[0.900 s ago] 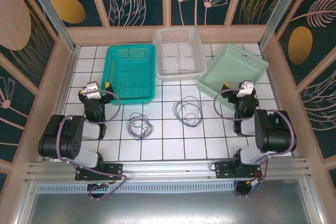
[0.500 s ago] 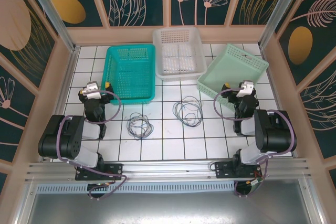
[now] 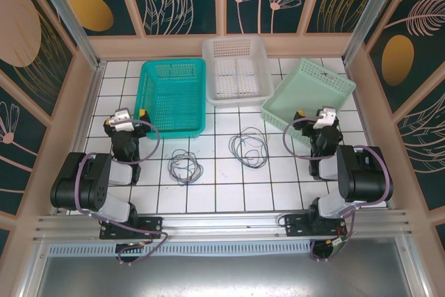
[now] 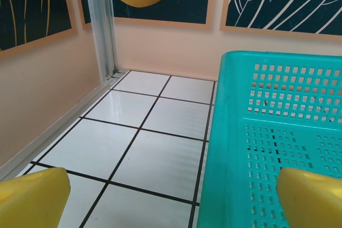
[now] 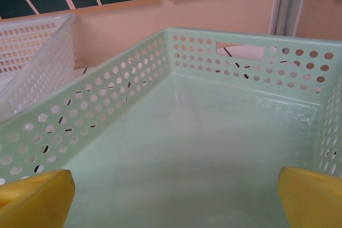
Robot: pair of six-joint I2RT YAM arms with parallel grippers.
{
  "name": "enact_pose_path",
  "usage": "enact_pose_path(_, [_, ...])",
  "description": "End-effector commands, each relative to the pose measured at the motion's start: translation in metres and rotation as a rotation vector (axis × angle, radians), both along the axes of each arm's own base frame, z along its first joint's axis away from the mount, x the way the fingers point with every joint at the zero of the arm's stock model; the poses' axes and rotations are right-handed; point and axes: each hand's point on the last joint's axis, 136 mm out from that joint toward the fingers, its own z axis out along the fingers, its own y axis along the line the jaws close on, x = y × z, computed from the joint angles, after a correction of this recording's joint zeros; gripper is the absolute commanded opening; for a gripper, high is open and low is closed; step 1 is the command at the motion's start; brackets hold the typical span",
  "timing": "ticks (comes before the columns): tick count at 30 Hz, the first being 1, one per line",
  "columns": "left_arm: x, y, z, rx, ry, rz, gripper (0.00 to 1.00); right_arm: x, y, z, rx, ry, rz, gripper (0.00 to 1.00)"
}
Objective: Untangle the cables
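well clear of both wide-open sets of jaws, cables [image 3: 185, 169] in two loose coils between them

Thin grey cables [image 3: 185, 167] in two separate loose flat coils

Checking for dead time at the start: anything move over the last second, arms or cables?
Nothing visibly changed. The left gripper and right gripper stay open and empty, both arms folded at the near edge. The cables lie in two loose coils on the table, untouched, as before.
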Motion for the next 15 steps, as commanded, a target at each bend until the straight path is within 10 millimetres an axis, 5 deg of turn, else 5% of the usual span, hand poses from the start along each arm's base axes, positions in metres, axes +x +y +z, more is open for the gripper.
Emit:
enact_pose_path(1, [0.001,0.004,0.004,-0.004,-0.009,0.017,0.99,0.004,0.007,0.002,0.017,0.004,0.040,0.93])
enact_pose_path(5, [0.000,0.020,0.023,-0.041,0.053,0.126,0.99,0.012,-0.004,0.021,0.092,0.095,-0.011,0.93])
enact_pose_path(8, [-0.007,0.024,0.045,-0.113,0.066,0.158,0.99,0.015,0.008,0.035,0.129,0.181,0.060,0.89])
enact_pose_path(15, [-0.002,-0.002,0.076,-0.265,0.109,0.032,0.98,0.029,0.029,0.054,0.275,0.354,0.102,0.81])
